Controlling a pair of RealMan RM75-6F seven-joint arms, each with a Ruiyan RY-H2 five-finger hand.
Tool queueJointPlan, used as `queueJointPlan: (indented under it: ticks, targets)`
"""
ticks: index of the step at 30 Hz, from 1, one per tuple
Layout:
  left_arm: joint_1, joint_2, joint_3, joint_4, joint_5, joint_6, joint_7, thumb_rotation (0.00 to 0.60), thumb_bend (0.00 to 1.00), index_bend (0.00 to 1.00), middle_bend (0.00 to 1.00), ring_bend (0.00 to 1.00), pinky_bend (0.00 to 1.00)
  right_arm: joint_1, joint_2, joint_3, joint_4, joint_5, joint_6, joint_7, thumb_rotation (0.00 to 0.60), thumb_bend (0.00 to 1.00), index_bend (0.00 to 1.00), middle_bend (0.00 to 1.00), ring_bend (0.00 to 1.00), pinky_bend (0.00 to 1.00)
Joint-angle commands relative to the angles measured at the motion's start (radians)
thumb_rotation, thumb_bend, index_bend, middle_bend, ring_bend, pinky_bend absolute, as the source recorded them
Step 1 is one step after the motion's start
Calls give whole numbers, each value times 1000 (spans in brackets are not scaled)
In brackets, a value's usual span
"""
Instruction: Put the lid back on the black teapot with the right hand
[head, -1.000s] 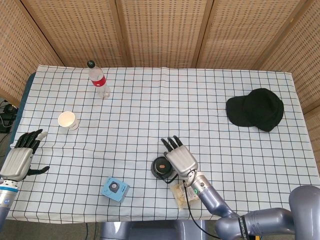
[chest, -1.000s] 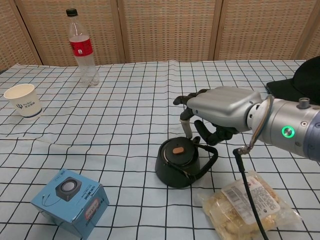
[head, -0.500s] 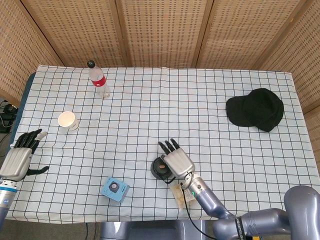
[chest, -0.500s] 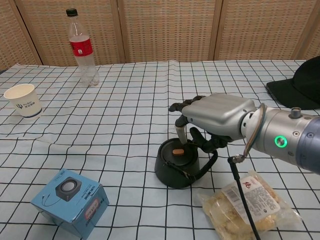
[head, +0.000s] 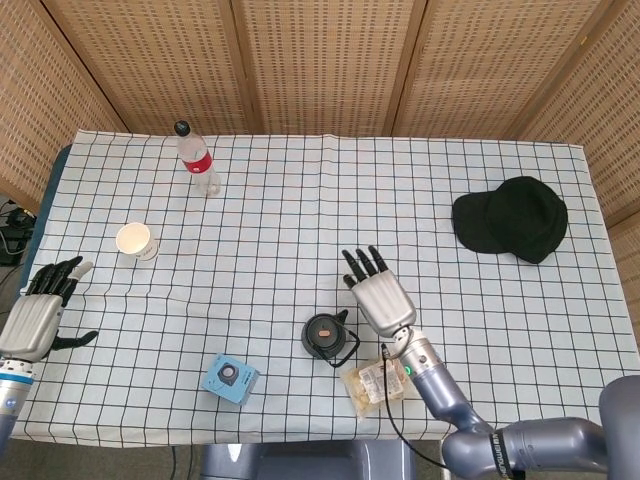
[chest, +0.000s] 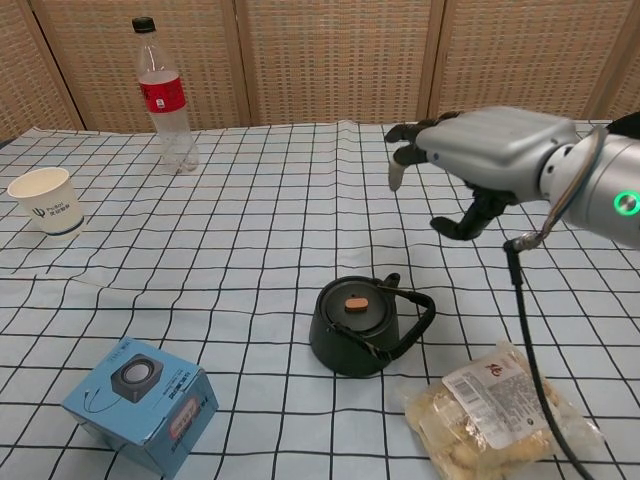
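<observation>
Chest view has the blue box (chest: 138, 401) sitting nearest at the front left of the table, with a bagged snack (chest: 497, 410) lying at the front right, both on the checked tablecloth (chest: 250, 250). Between them and a bit further back, the black teapot (chest: 357, 325) is standing upright with its lid (chest: 352, 303) sitting on top, brown knob showing, and its handle folded down to the right side.

The right hand (chest: 480, 150) is hovering above and to the right of the teapot, well clear of it, palm down, fingers spread apart and holding nothing. From the head view the same right hand (head: 380, 293) is pointing away from the robot, just beside the teapot.

The left hand (head: 42, 313) is hanging out at the far left edge of the table in the head view, fingers loosely apart, nothing in it.

Further back, a paper cup (chest: 45, 201) is standing on the left, a black cap (head: 511, 218) is lying on the right, and a clear plastic bottle (chest: 164, 95) with a red label is standing upright near the back edge. The cloth is wrinkling a little near the cup. Woven wicker-style screens (head: 320, 65) are closing in the table behind and on both sides.
</observation>
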Motion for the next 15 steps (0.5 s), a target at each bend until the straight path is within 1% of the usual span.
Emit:
queueJointPlan:
  ticks: [1, 5, 8, 15]
  targets:
    - [1, -3, 0, 1, 0, 2, 2, 600, 55, 0, 0, 0, 0, -43, 65, -5, -9, -61, 44, 46, 600, 476, 203, 0, 0, 0]
    - [2, -8, -3, 6, -3, 7, 9, 600, 54, 0, 0, 0, 0, -106, 122, -32, 10, -135, 89, 126, 600, 426, 122, 0, 0, 0]
    - [4, -15, -6, 11, -4, 16, 20, 600, 55, 0, 0, 0, 0, -181, 151, -72, 61, -196, 134, 228, 600, 407, 95, 0, 0, 0]
    - [11, -28, -13, 20, -7, 39, 44, 600, 54, 0, 0, 0, 0, -305, 160, -137, 188, -288, 199, 421, 600, 384, 44, 0, 0, 0]
